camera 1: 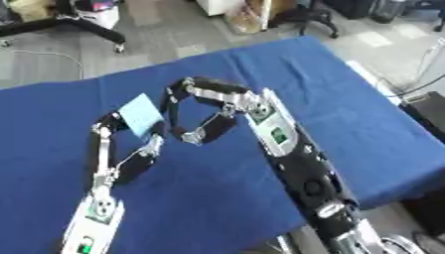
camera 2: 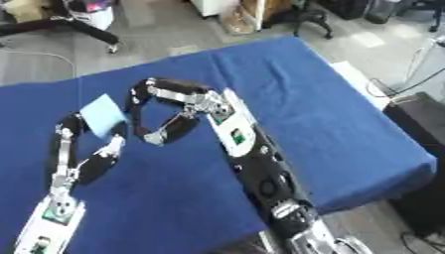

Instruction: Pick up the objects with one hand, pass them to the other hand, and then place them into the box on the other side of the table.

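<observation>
I see the tabletop (camera 1: pixel 347 114) covered by a blue cloth (camera 2: pixel 330 129) with light creases. It lies askew in my view, its far edge running up to the right, grey floor (camera 1: pixel 156 44) beyond.

Pale blue flat square object (camera 1: pixel 142 115), tilted, pinched in left hand (camera 1: pixel 121 144) above blue table (camera 1: pixel 347 119).

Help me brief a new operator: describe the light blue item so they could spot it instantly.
Start at the blue-covered table, then follow the left hand up from the lower left corner. Between its fingertips sits a flat, pale blue square piece, next to the right hand. It is the only pale blue thing against dark cloth and black fingers.
</observation>
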{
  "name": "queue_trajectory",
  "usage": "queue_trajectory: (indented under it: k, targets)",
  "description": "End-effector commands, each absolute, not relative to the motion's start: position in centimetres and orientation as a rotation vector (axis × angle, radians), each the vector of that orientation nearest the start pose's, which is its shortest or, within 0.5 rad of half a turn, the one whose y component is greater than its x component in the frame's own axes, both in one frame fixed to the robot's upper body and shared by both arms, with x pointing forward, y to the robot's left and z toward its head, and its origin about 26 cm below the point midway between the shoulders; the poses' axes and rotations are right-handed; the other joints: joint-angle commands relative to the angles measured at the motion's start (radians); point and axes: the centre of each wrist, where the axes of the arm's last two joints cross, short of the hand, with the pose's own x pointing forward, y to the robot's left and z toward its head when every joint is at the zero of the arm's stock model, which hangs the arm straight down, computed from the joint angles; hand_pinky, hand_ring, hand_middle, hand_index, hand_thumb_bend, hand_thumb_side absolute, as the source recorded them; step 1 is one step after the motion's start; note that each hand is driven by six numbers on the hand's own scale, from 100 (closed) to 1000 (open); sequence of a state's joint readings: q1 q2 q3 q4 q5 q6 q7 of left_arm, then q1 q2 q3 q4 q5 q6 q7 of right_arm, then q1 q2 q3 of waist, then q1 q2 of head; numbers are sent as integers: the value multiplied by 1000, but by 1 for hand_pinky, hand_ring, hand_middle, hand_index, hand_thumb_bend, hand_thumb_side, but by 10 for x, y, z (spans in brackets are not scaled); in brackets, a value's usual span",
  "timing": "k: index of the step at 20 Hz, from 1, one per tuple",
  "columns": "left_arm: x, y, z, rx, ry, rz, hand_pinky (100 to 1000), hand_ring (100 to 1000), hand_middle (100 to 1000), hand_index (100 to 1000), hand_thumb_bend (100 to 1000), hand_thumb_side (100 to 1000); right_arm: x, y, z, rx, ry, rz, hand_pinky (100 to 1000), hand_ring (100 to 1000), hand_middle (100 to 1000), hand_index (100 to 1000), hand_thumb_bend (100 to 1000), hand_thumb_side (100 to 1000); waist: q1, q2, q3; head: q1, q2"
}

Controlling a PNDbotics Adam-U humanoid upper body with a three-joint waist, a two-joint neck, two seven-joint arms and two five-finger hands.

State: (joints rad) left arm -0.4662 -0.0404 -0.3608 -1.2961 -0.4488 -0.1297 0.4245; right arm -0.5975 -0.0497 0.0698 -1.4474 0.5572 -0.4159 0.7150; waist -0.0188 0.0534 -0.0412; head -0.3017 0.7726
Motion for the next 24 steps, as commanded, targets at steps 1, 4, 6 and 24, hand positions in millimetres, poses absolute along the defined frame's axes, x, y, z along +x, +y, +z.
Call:
queue_trajectory:
  k: [1, 4, 6, 24]
  targets:
    - [358, 76, 56, 273, -2084, -391, 704, 533, 497, 574, 100, 351, 398, -162, 154, -22, -1983, 1550, 804, 797, 664, 454, 100, 105, -12, -27, -1, -2, -3]
    - [358, 76, 56, 282, -2092, -378, 699, 524, 487, 562, 100, 348, 398, -161, 155, -20, -1986, 1552, 804, 798, 665, 457, 100, 106, -12, -28, -2, -4, -3]
    - [358, 76, 56, 288, -2096, -376, 697, 520, 484, 558, 100, 345, 398, -161, 155, -18, -1987, 1552, 804, 798, 666, 460, 100, 109, -12, -28, -2, -8, -3]
    - [358, 80, 57, 355, -2128, -404, 692, 511, 478, 552, 100, 325, 387, -163, 182, -132, -2013, 1695, 842, 841, 770, 863, 161, 467, -15, -33, -5, -48, -3]
